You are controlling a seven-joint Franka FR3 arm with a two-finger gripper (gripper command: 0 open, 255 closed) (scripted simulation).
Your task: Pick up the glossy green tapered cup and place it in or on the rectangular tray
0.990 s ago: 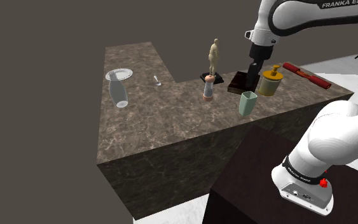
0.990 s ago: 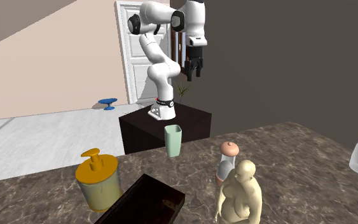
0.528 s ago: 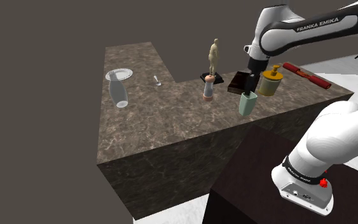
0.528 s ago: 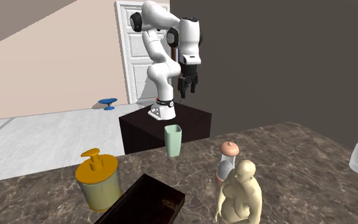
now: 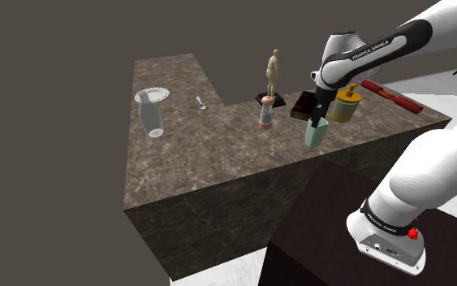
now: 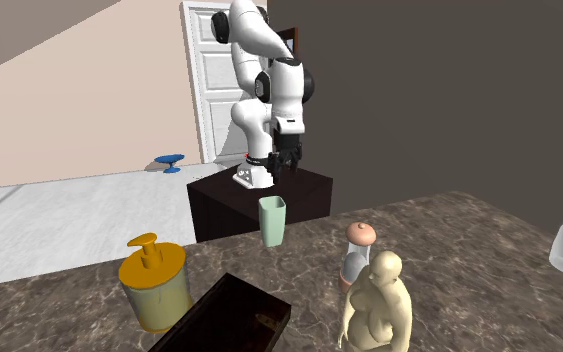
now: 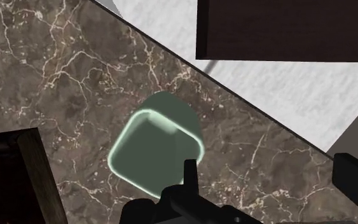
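The marble bench (image 5: 218, 162) is cut off by the wrist view's edges. The dark tray (image 5: 302, 106), right of centre in the shoulder view, is partly hidden by the end effector (image 5: 321, 111). The cup (image 5: 316, 132) stands upright just below it: pale green, glossy, tapered, with a rounded-square rim. The fingers are wide apart and hold nothing.

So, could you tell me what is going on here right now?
The white Franka arm is going after the pale green cup. Its black gripper hovers just above the cup, fingers open, so nothing is held yet. In the wrist view the cup sits beside the fingers, not between them. The cup stands upright near the edge of the marbled counter; the dark rectangular tray lies close by, next to a yellow dispenser.
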